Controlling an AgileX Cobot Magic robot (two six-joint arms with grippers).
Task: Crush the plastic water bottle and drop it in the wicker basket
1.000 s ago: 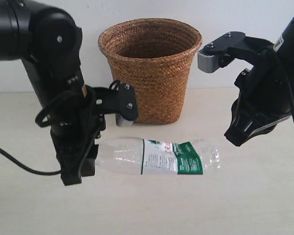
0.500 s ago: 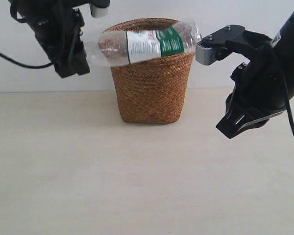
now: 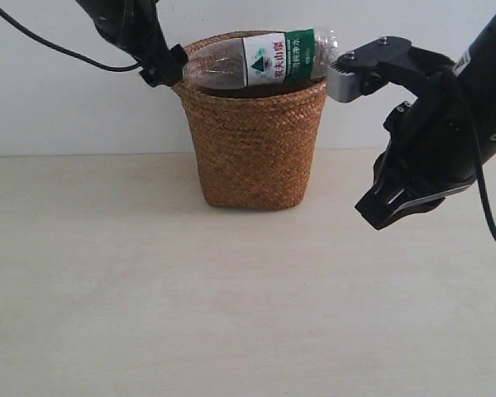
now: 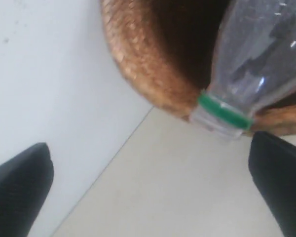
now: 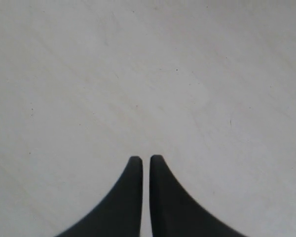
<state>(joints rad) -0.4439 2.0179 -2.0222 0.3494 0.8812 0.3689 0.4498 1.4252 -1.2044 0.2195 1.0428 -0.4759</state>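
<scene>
The plastic water bottle (image 3: 260, 59) lies sideways across the mouth of the wicker basket (image 3: 252, 141) at rim height, with its base to the right and slightly higher. Whether it rests on the rim I cannot tell. In the left wrist view its open neck with the green ring (image 4: 224, 111) sits over the basket's rim (image 4: 138, 64). My left gripper (image 3: 167, 68) is just left of the neck, open, its fingers (image 4: 24, 182) wide apart and off the bottle. My right gripper (image 3: 379, 217) hangs right of the basket, shut and empty (image 5: 145, 159).
The basket stands at the back of a pale table (image 3: 231, 314), close to a white wall (image 3: 66, 107). The right arm's body (image 3: 446, 124) is beside the basket's right rim, near the bottle's base.
The left arm carried the bottle from above the table up over the basket, then let go of its neck. The right gripper drifted slightly left and stayed shut.
</scene>
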